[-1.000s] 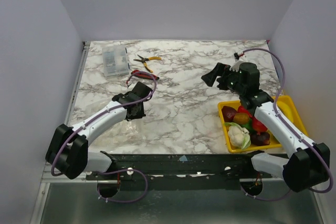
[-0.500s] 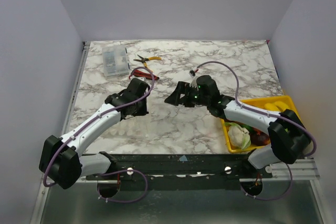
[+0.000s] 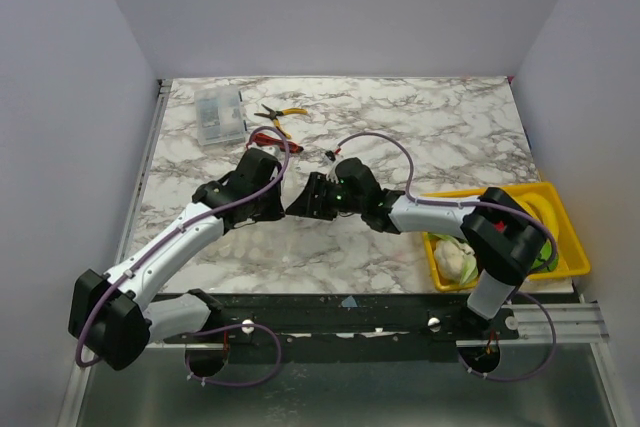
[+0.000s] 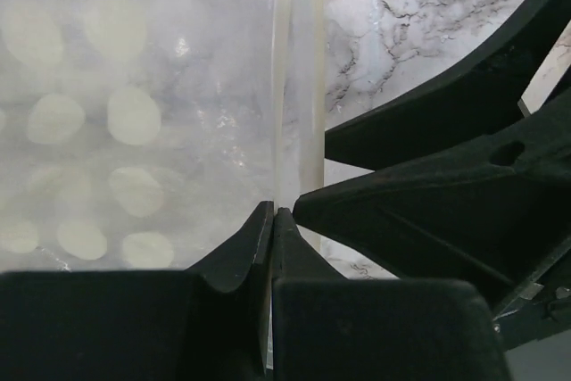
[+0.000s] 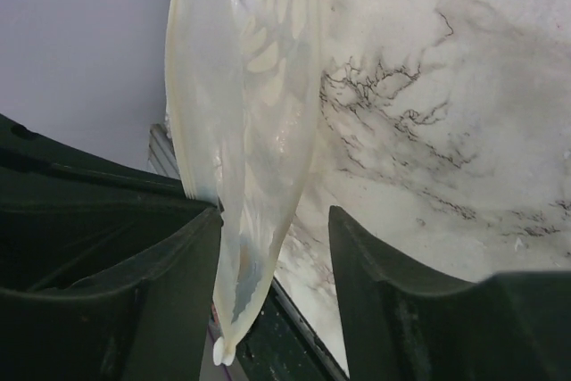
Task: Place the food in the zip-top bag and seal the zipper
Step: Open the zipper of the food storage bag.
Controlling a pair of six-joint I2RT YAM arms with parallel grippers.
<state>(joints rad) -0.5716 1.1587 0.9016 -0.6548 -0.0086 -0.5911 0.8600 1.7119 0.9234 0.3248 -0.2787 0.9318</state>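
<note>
1. The left gripper (image 4: 272, 218) is pinched tight on the edge of the thin, clear, crinkly plastic zip-top bag (image 4: 134, 113) printed with white round dots, right at its ridged clear zipper (image 4: 296, 86) strip.
2. The right gripper (image 5: 275, 256) stands partly spread, one jaw on either side of the bag. The film touches one finger and a gap shows before the other.
3. The bag sits between both grippers, over the left part of the white marbled table (image 3: 430, 117).
4. The toy food (image 3: 453, 259) lies in a yellow plastic tray (image 3: 566, 237), well apart from the bag.

Food (image 3: 455, 259) in tray (image 3: 572, 247) — right of bag (image 4: 134, 113)
</note>
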